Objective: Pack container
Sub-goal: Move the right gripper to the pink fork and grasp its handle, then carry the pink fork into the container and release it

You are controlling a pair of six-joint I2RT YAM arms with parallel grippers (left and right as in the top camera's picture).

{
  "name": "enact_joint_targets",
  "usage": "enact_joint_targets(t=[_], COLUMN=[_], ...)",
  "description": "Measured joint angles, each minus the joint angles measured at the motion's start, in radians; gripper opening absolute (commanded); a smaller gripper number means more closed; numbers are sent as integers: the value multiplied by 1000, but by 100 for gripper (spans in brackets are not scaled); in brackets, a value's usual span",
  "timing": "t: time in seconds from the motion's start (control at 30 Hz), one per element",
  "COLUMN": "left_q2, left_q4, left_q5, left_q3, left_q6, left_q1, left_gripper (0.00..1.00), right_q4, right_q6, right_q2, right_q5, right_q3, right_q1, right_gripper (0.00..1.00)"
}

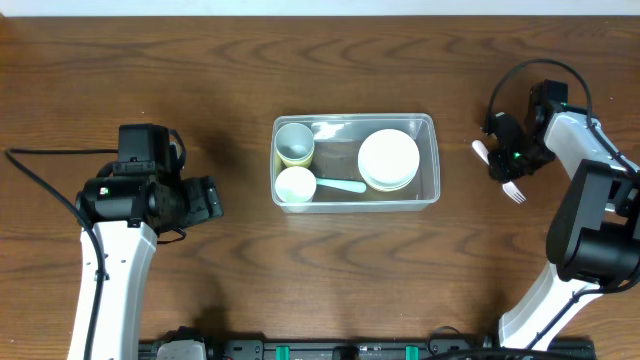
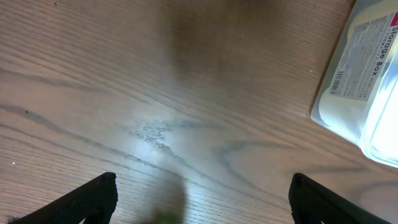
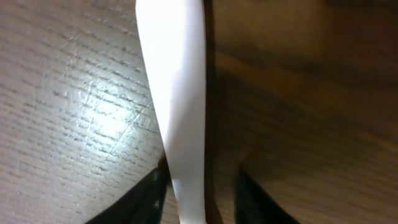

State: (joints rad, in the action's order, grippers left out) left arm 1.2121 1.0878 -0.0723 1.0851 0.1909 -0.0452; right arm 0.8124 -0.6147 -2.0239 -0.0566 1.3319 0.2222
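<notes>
The clear container (image 1: 355, 119) stands mid-table and holds a yellow cup (image 1: 294, 142), a small white bowl (image 1: 296, 185), a pale spoon (image 1: 345, 185) and a stack of white bowls (image 1: 388, 158). Its labelled end shows in the left wrist view (image 2: 348, 81). My left gripper (image 1: 212, 198) (image 2: 202, 199) is open and empty over bare wood left of the container. My right gripper (image 1: 505, 162) (image 3: 202, 193) is low over a white plastic fork (image 1: 513, 191) (image 3: 174, 93) right of the container. Its fingers straddle the handle, with a gap still showing on one side.
The fork lies about a hand's width from the container's right wall. The right arm's body (image 1: 590, 220) stands at the right edge, the left arm's body (image 1: 120, 230) at the left. Black rails run along the front edge (image 1: 350, 350).
</notes>
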Motion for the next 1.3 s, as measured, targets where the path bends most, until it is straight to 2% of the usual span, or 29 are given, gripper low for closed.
enact_joint_targets(t=[0.23,0.53,0.8,0.9,1.1,1.3], left_q2=[0,0,0,0,0,0], left_q4=[0,0,-4,-11,-11,-11], left_q5=[0,0,0,0,0,0], left_q3=[0,0,0,0,0,0], left_q6=[0,0,0,0,0,0], left_q1=[0,0,0,0,0,0], left_gripper=[88,88,88,88,88,88], right_q4=[-4,-6,-13,-13,-12,-2], right_q6=[12,25,51,63,85,85], right_q2=[0,0,27,101,380,594], right_q5=[-1,-3,-14,-37,-103,-136], right_q3=[-1,-1,-3,-4,-3,-3], right_q1=[0,0,0,-1,-45,-237], right_gripper=[12,4,1,1,1,1])
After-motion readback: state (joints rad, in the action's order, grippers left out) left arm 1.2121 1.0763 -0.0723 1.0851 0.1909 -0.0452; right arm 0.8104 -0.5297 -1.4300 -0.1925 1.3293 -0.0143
